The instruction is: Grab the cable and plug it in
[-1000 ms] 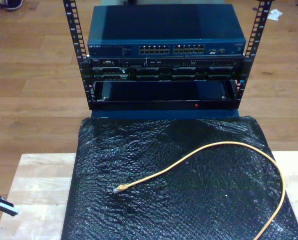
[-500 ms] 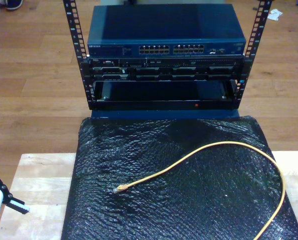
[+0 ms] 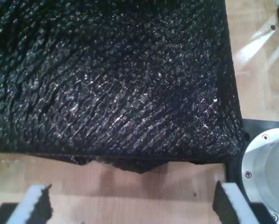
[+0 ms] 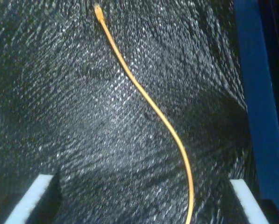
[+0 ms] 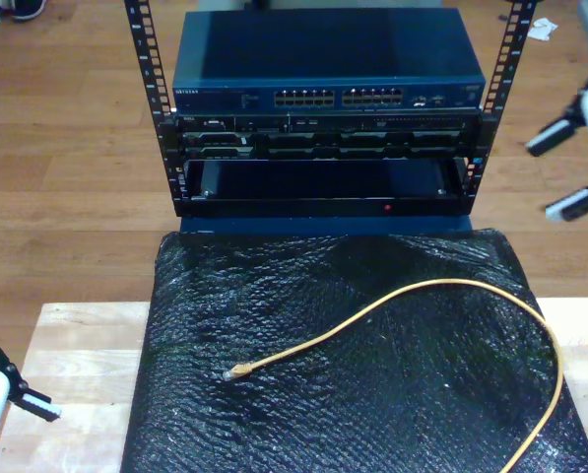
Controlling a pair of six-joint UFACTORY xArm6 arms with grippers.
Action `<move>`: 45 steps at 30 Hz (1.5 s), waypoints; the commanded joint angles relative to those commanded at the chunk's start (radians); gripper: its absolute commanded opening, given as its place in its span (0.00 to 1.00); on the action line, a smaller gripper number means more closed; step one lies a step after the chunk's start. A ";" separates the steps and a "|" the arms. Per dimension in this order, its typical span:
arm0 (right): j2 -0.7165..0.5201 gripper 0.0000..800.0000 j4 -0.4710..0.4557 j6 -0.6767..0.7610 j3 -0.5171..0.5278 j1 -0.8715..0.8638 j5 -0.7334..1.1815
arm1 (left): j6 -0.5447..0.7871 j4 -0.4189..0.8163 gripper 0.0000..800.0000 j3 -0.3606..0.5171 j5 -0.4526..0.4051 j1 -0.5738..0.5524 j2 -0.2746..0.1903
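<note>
The yellow-orange cable [image 5: 402, 296] lies loose in a wide curve on the black bubble-wrap mat [image 5: 303, 286]. Its clear plug [image 5: 236, 372] rests on the mat toward the exterior view's left. My first gripper [image 5: 20, 396] hovers open over the wooden table at the exterior view's lower left, beside the mat's edge [image 3: 130, 161], its fingers [image 3: 36, 203] wide apart with nothing between them. My second gripper [image 5: 561, 173] hangs open in the air at the exterior view's upper right. From there it looks along the cable [image 4: 148, 105] to the plug [image 4: 98, 11]. Its fingers [image 4: 36, 196] are empty.
A black rack [image 5: 323, 148] stands behind the mat with a blue network switch [image 5: 328, 59] on top, showing two blocks of ports [image 5: 338, 98]. Below it sit server units and an open shelf. A silver arm base [image 3: 270, 172] sits on the wooden table [image 5: 77, 345].
My second gripper has come into the exterior view at the upper right. My first gripper rose into view at the lower left a second ago and has barely shifted since. The cable has not moved.
</note>
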 joint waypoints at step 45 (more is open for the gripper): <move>0.198 0.99 -0.589 0.608 0.104 0.848 -0.453 | 0.002 0.002 1.00 0.008 0.000 -0.002 0.014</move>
